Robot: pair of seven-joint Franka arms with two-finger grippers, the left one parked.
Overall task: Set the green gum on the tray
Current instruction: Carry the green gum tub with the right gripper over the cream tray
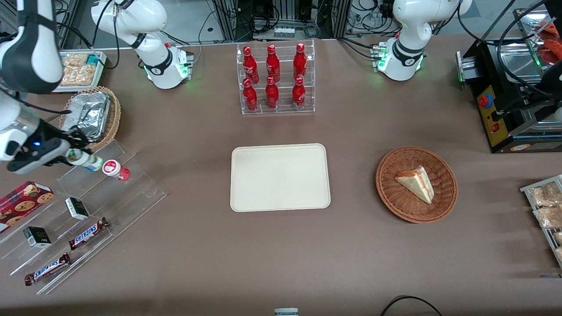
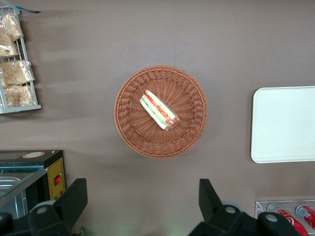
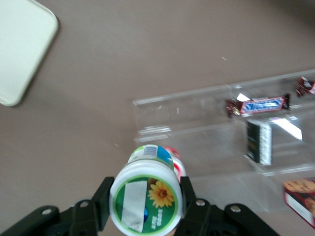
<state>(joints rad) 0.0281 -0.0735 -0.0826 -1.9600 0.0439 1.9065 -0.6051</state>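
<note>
The green gum (image 3: 146,197) fills the near foreground of the right wrist view, its green-rimmed lid with a white patch and an orange flower facing the lens. The end effector (image 3: 145,200) has its two black fingers (image 3: 101,202) closed against the bottle's sides, so it has hold of the gum. From the front, the end effector (image 1: 75,156) carries the gum (image 1: 83,159) tilted, above the upper step of the clear acrylic display stand (image 1: 88,206) at the working arm's end of the brown tabletop (image 1: 281,250). Just beside the gum stands the red-lidded bottle (image 1: 115,169) on that stand. Lower steps hold two Snickers bars (image 1: 88,233) and two small dark boxes (image 1: 77,208), and the upper step a cookie box (image 1: 24,201). Farther from the front camera sits a wicker basket with a foil container (image 1: 91,115). The tray (image 1: 279,177) lies bare in the middle of the tabletop, well apart from the gum. Toward the parked arm's end, a round wicker basket (image 1: 416,184) holds a wedge sandwich (image 1: 416,182)
</note>
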